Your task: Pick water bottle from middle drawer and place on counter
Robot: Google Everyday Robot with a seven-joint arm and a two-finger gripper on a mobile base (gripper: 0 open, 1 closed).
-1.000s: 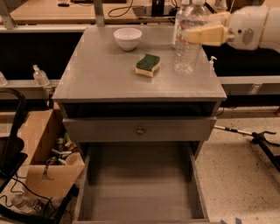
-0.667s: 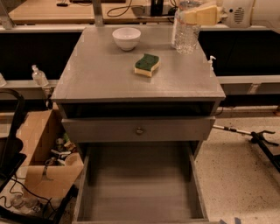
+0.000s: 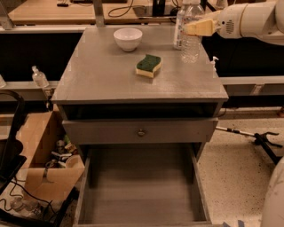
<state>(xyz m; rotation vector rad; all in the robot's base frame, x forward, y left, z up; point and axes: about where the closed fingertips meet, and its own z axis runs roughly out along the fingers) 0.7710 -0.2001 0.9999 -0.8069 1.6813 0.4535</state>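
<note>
The water bottle (image 3: 191, 42), clear and ribbed, stands upright at the back right of the grey counter (image 3: 102, 75); I cannot tell whether its base touches the top. My gripper (image 3: 198, 27) reaches in from the right, and its tan fingers (image 3: 202, 27) clasp the bottle's upper part. A second clear bottle with a white label (image 3: 179, 27) stands just behind and to the left. The middle drawer (image 3: 142, 190) is pulled out at the bottom and shows a bare grey floor.
A white bowl (image 3: 128, 38) and a green-and-yellow sponge (image 3: 148, 65) sit on the counter. The shallow drawer front with a knob (image 3: 141, 131) is closed. A cardboard box (image 3: 42, 150) stands at the left, a tan desk (image 3: 57, 11) behind, and a metal tool (image 3: 259, 137) lies on the floor at the right.
My gripper and the water bottle moved back toward the counter's rear edge, then came down slightly. Bowl, sponge and drawer have not moved.
</note>
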